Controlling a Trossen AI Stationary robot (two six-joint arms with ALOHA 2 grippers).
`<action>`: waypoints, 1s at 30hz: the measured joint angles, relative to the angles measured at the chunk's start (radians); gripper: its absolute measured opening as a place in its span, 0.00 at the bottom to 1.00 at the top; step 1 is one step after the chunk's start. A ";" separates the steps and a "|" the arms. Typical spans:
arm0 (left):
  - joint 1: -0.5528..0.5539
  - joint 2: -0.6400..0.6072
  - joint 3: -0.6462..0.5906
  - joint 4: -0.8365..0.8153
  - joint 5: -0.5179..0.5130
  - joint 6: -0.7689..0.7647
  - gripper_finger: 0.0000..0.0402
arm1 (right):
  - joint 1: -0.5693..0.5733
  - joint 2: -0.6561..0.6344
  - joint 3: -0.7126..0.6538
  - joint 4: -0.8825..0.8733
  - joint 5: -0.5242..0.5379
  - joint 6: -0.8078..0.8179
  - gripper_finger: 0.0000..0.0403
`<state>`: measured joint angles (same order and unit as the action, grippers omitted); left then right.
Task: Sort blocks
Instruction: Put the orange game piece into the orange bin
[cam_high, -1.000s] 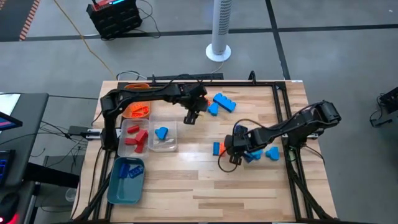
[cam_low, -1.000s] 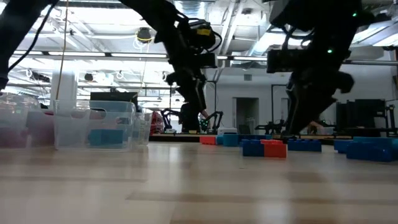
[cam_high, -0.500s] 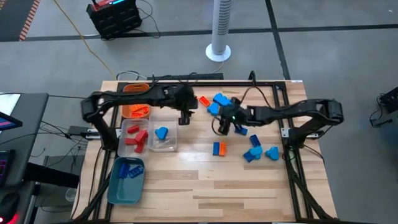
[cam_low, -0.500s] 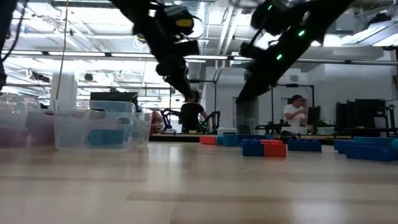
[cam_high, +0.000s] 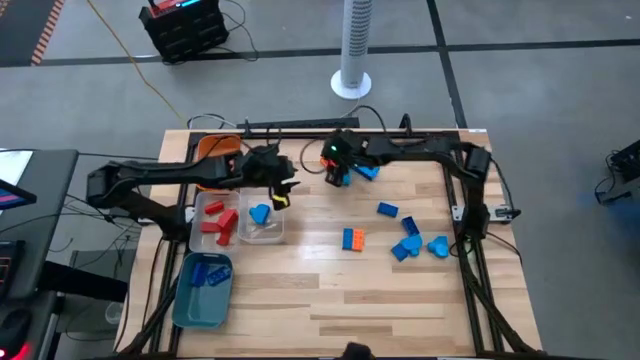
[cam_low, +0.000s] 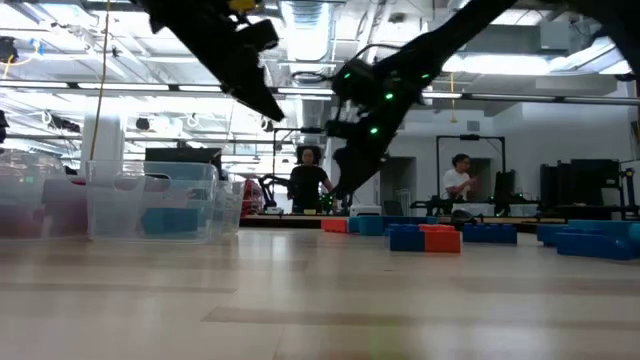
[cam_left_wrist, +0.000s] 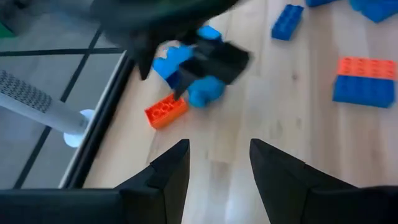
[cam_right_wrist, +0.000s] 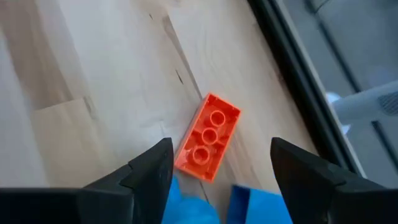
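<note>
- High view: left claw (cam_high: 279, 190) above the clear tray (cam_high: 264, 233) holding a blue block (cam_high: 260, 213); right claw (cam_high: 337, 165) at the worktop (cam_high: 330, 290) far edge by blue blocks (cam_high: 364, 170); more blocks (cam_high: 412, 244) lie loose on the right.
- Low view: both arms raised; red-blue blocks (cam_low: 425, 238) on worktop.
- Left wrist view: fingers (cam_left_wrist: 173, 177) apart, empty; orange block (cam_left_wrist: 166, 111) beyond.
- Right wrist view: fingers (cam_right_wrist: 149, 171) apart over orange block (cam_right_wrist: 207, 136).

Orange brick (cam_right_wrist: 207, 137) upside down, hollow underside up, near bench's far edge beside blue bricks (cam_high: 362, 170). Orange and blue bricks side by side mid-bench. Loose blue bricks (cam_high: 412, 245) scattered right. Red bricks (cam_high: 217, 222), blue bricks (cam_high: 208, 273) in trays.
</note>
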<state>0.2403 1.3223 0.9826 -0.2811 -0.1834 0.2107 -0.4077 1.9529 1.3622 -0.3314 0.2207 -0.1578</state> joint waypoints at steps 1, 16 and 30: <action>-0.008 -0.014 -0.011 -0.001 -0.004 -0.005 0.40 | -0.008 0.029 0.042 -0.038 -0.018 0.002 0.70; -0.060 -0.140 -0.103 -0.078 -0.047 -0.022 0.40 | -0.081 0.328 0.481 -0.465 -0.043 0.106 0.85; -0.065 -0.154 -0.103 -0.129 -0.046 -0.013 0.40 | -0.064 0.355 0.482 -0.514 -0.107 0.053 0.62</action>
<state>0.1754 1.1686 0.8799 -0.4097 -0.2295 0.1981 -0.4714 2.3081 1.8439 -0.8458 0.1139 -0.1044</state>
